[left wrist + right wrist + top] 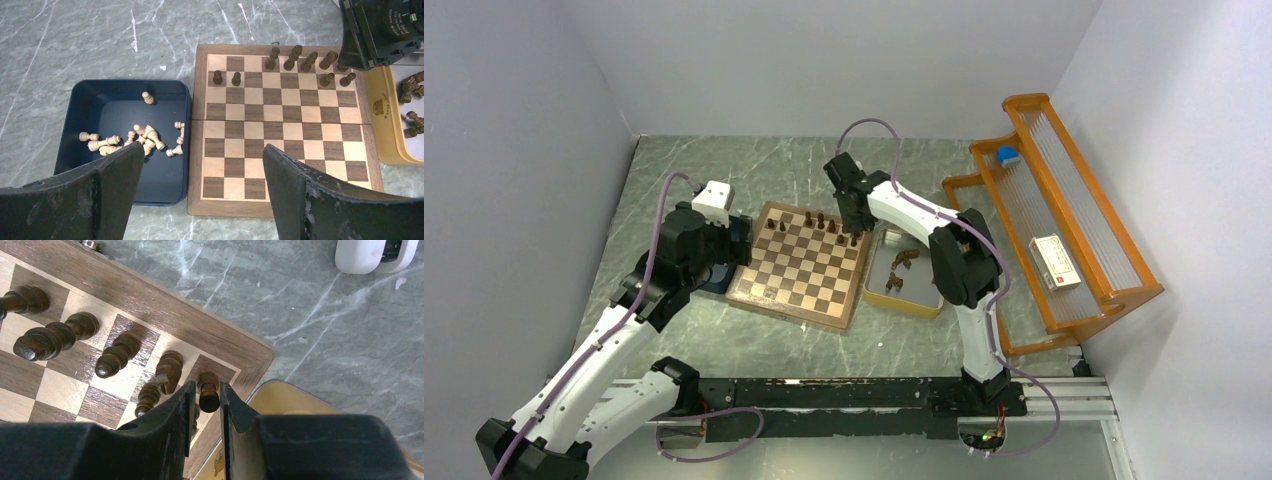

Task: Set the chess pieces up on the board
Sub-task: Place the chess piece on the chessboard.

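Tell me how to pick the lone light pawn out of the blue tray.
Take the pawn just under its head, coming straight down with the left end effector. It seems to stand upright, apart from the heap, with bare tray floor on both sides.

Left end effector gapes wide; right end effector narrowly parted.

A grey-green surface veined with pale marble streaks carries the scene. Plain pale grey walls close it in: the left wall, the far wall and the right wall. An orange rack with clear ribbed panels stands against the right wall. A black rail runs along the near edge. The light is soft and even.
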Available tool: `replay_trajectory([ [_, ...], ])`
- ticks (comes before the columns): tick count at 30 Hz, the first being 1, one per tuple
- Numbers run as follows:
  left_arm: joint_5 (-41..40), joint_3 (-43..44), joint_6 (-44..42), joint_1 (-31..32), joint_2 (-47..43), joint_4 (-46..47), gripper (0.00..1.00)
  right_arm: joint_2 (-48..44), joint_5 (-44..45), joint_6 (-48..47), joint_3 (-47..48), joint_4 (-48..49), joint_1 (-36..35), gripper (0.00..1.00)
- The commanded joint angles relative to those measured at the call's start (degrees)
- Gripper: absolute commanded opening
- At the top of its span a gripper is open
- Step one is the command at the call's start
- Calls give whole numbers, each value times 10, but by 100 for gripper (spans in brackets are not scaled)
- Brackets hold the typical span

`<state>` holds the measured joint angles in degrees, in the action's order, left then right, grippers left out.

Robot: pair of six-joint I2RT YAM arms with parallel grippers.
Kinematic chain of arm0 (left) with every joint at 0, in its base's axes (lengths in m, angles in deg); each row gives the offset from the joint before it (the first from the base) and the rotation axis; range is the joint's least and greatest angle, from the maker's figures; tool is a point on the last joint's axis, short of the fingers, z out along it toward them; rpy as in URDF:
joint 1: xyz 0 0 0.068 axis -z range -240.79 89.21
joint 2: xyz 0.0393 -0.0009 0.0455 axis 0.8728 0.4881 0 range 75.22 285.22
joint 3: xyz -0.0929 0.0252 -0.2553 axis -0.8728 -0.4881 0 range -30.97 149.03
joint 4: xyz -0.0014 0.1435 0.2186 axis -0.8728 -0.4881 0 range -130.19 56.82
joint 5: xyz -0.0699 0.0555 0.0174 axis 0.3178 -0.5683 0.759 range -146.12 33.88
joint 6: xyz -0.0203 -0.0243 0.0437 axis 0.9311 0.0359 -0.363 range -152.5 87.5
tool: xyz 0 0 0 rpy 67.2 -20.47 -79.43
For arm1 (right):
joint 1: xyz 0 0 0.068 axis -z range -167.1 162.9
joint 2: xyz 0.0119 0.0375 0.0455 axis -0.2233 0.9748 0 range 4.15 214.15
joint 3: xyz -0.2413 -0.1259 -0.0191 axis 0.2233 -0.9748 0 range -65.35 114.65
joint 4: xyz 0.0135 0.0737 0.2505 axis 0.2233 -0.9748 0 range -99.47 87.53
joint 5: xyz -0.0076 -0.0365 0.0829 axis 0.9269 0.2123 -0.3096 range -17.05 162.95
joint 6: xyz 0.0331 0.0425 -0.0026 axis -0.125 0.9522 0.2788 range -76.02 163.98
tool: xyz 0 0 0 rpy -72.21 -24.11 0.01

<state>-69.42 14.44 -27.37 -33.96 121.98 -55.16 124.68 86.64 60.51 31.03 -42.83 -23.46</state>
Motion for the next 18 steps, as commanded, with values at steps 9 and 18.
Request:
replay_trajectory([
  [9, 0, -1, -6, 1, -6, 23, 93, -12, 21, 1, 36, -9, 0, 31],
  [18, -11, 0, 2, 2, -3, 23, 96, -86, 30, 14, 13, -1, 0, 33],
])
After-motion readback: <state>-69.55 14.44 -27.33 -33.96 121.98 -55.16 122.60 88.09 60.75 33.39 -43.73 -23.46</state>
